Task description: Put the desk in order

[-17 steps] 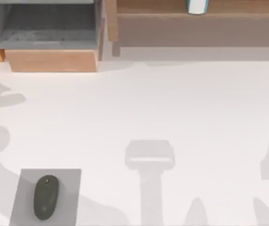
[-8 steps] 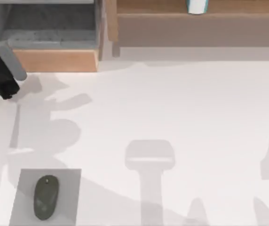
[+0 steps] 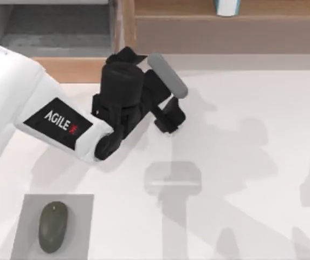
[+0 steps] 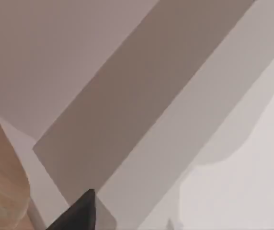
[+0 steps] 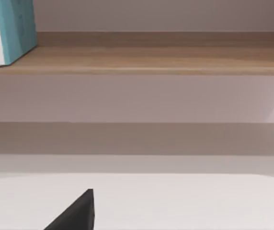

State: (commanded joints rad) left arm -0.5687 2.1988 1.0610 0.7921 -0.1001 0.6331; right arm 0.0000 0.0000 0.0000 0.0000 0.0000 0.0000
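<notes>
L gripper (image 3: 168, 122) now mid-desk (image 3: 241, 135)

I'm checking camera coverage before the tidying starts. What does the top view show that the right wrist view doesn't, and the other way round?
Top view alone: the left arm reaching over the desk, its gripper near the open drawer, plus the mouse on its grey pad. Right wrist view alone: the shelf's front edge side-on and the back wall. Both share the white-and-teal object on the shelf and the white desk.
</notes>
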